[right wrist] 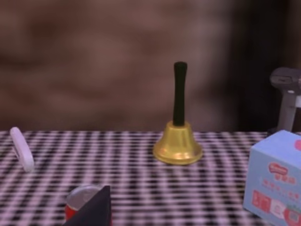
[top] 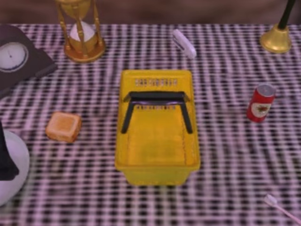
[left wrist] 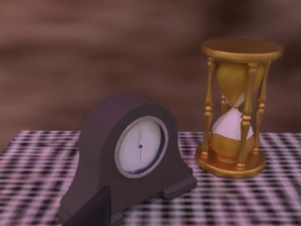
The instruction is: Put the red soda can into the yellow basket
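Observation:
The red soda can (top: 260, 103) stands upright on the checked cloth at the table's right, well apart from the yellow basket (top: 155, 167). The basket sits in the middle of the table with its dark grey handles folded across its far half, and nothing lies inside it. In the right wrist view the red soda can (right wrist: 79, 200) shows its silver top low down, partly hidden behind a dark tip of my right gripper (right wrist: 96, 212). My left arm (top: 7, 160) is parked at the table's left edge. A dark tip of my left gripper (left wrist: 89, 212) shows in front of the clock.
A gold hourglass (top: 82, 33) and a dark mantel clock (top: 16, 56) stand at the back left. A brass bell (top: 277, 35) is at the back right, a white oblong thing (top: 183, 43) behind the basket, toast (top: 63, 126) left of it. A pale blue box (right wrist: 277, 179) stands near the bell.

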